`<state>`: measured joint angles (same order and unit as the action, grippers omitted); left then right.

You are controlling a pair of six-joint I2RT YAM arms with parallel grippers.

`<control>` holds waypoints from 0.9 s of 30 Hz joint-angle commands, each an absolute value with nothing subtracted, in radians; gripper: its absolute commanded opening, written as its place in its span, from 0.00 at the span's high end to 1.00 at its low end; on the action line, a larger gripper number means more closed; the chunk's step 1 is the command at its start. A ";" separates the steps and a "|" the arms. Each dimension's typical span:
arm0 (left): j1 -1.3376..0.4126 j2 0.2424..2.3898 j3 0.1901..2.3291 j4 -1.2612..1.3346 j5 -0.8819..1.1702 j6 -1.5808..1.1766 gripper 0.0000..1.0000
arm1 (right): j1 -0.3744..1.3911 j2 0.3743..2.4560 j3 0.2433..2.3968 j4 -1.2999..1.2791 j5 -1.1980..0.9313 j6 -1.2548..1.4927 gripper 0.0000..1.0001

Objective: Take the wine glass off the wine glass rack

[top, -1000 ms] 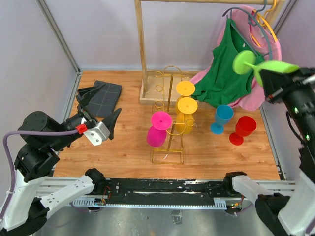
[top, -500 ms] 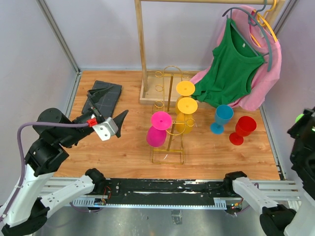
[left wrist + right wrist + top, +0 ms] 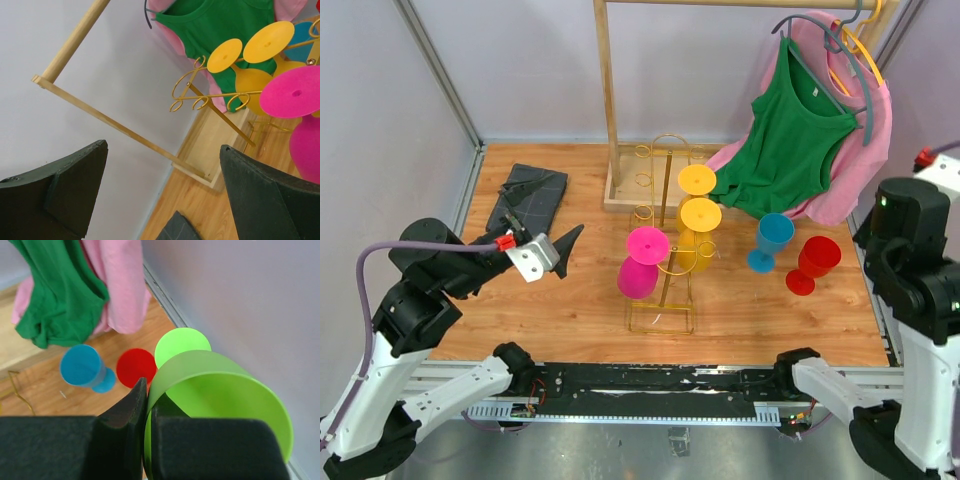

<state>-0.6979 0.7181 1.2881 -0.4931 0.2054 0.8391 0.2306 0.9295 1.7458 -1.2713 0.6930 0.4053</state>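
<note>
The gold wire wine glass rack [image 3: 662,300] stands mid-table. A pink glass [image 3: 642,262] and two yellow glasses [image 3: 698,198] hang upside down on it. The rack [image 3: 210,95] also shows in the left wrist view with the pink glass [image 3: 295,92]. My right gripper [image 3: 147,390] is shut on the rim of a green wine glass [image 3: 220,405], held above the table's far right edge. In the top view the right arm [image 3: 910,250] hides that gripper and the green glass. My left gripper [image 3: 560,250] is open and empty, left of the rack, and shows open in its wrist view [image 3: 162,145].
A blue glass [image 3: 772,240] and a red glass [image 3: 815,262] stand on the table right of the rack. A wooden clothes rail [image 3: 610,100] stands at the back with a green top [image 3: 790,130] and a pink garment [image 3: 868,150]. A dark folded cloth [image 3: 530,195] lies back left.
The right arm has swung the green glass from high at the right, out of the top view. The left gripper has moved a little toward the rack.
</note>
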 commanded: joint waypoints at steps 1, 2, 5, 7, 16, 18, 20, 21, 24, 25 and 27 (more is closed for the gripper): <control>-0.703 0.719 1.290 -0.470 0.212 0.807 0.01 | 0.201 1.032 1.817 -1.171 0.639 0.371 0.99; -0.703 0.718 1.292 -0.474 0.210 0.804 0.01 | 0.171 1.038 1.804 -1.172 0.615 0.391 0.99; -0.703 0.711 1.297 -0.485 0.206 0.792 0.01 | 0.074 0.992 1.694 -1.133 0.566 0.445 0.99; -0.703 0.704 1.296 -0.495 0.207 0.785 0.01 | 0.009 0.944 1.614 -1.103 0.535 0.462 0.99; -0.703 0.690 1.275 -0.514 0.218 0.774 0.01 | -0.430 0.938 1.498 -1.036 0.197 0.402 1.00; -0.703 0.688 1.273 -0.516 0.216 0.772 0.01 | -0.520 0.943 1.489 -1.034 0.143 0.366 0.99; -0.703 0.682 1.268 -0.516 0.214 0.767 0.01 | -0.538 0.937 1.464 -1.031 0.160 0.353 0.99; -0.703 0.680 1.264 -0.516 0.212 0.767 0.01 | -0.539 0.933 1.446 -1.026 0.164 0.353 1.00; -0.703 0.674 1.257 -0.517 0.210 0.767 0.01 | -0.554 0.912 1.359 -1.001 0.178 0.358 0.99; -0.703 0.672 1.255 -0.517 0.211 0.768 0.01 | -0.560 0.904 1.329 -0.992 0.179 0.364 0.99; -0.703 0.671 1.252 -0.518 0.214 0.772 0.01 | -0.568 0.889 1.272 -0.963 0.170 0.373 0.99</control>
